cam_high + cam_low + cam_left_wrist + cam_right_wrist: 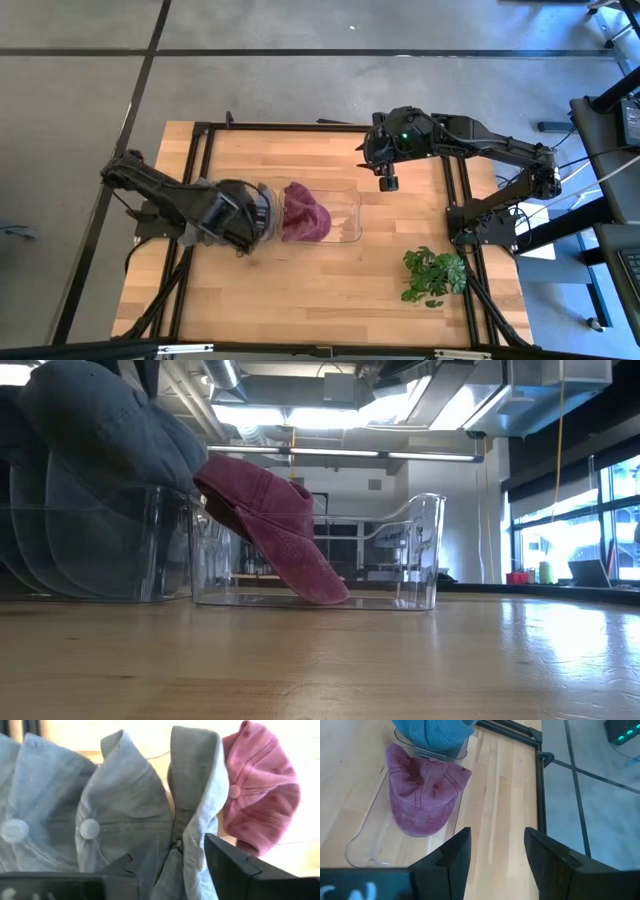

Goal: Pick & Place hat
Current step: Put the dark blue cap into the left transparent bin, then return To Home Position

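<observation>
Left tool (175,860): fingers opening on a grey-blue hat (195,810), beside the stacked blue hats (60,810).
Red hat (305,212): leaning inside the clear bin (348,232) on the surface (330,290).
Right tool (494,851): fingers partly open, holding nothing, above the surface's far side.

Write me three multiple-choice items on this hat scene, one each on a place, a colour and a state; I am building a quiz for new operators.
1. Where does the red cap lie?
A. in the clear bin
B. beside the plant
C. on the floor

2. What colour is the cap at the left gripper?
A. green
B. blue-grey
C. yellow

3. How is the right gripper?
A. shut on the red cap
B. shut on the plant
C. open, holding nothing

Answers: 1 A, clear walls surround it in the low view. 2 B, the left wrist view shows blue-grey fabric between the fingers. 3 C, bare table shows between its spread fingers.
</observation>
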`<state>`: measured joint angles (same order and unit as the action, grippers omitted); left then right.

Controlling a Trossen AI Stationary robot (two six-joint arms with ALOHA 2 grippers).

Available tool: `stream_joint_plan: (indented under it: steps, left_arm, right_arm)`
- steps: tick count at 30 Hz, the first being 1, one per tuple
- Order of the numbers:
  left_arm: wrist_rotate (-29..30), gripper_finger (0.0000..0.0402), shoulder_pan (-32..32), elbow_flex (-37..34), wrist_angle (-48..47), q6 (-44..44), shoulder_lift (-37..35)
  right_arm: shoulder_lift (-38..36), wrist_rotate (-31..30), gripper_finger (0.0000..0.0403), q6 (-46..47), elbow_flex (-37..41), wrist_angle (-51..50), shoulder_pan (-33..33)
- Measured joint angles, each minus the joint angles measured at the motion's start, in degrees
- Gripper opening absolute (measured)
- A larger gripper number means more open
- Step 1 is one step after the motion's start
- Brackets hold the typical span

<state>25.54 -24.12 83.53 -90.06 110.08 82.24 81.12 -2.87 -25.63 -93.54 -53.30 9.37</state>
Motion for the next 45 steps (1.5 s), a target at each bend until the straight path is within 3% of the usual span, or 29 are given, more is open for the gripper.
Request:
stream_joint_plan:
  steps: [4, 9, 11, 14, 19, 22, 28, 30, 36, 42, 45]
  left_arm:
    - [2.39, 0.0173, 1.21, 0.00, 0.05, -6.54, -4.97]
    - [2.05, 0.0177, 2.11, 0.02, -0.01, -9.83, -10.55]
    - [6.87, 0.0174, 1.49, -0.01, 0.17, -15.31, -11.41]
    - [18.83, 0.0174, 1.10, -0.50, 4.18, -25.09, -13.25]
    - [21.34, 0.0177, 3.13, -0.55, 12.81, -40.28, -20.61]
    - [17.05, 0.0177, 3.63, -0.55, 20.81, -52.65, -26.09]
    - [-0.88, 0.0177, 7.04, -0.52, 43.55, -81.83, -32.22]
    - [-5.94, 0.0177, 7.90, -0.51, 46.01, -90.19, -33.32]
    - [-4.20, 0.0178, 13.42, -8.26, 44.91, -91.27, -39.75]
    - [-14.38, 0.0178, 19.51, -27.97, 60.23, -91.65, -50.04]
    - [-18.84, 0.0178, 22.67, -36.62, 66.57, -90.47, -55.96]
  right_arm:
    - [-0.31, 1.65, 0.0184, 3.40, 0.00, 0.17, 0.17]
    - [-5.28, 12.26, 0.0184, 11.41, 2.16, -0.02, 2.97]
    - [-8.95, 11.89, 0.0184, 14.13, 6.66, 2.57, 3.93]
    - [-16.00, 10.91, 0.0184, 18.88, 15.96, 11.10, 4.88]
    - [-27.00, 10.42, 0.0184, 22.72, 30.60, 23.54, 5.15]
    - [-32.18, 7.19, 0.0184, 23.95, 35.88, 30.52, 5.15]
    - [-37.57, 4.47, 0.0184, 25.35, 38.62, 34.07, 5.15]
    - [-38.21, 5.29, 0.0184, 25.85, 38.58, 34.49, 5.15]
    - [-36.21, 9.05, 0.0184, 28.42, 38.58, 32.82, 5.11]
    - [-31.24, 9.20, 0.0184, 26.86, 38.60, 35.77, 5.13]
    - [-29.46, 12.10, 0.0184, 26.81, 38.62, 39.34, 5.13]
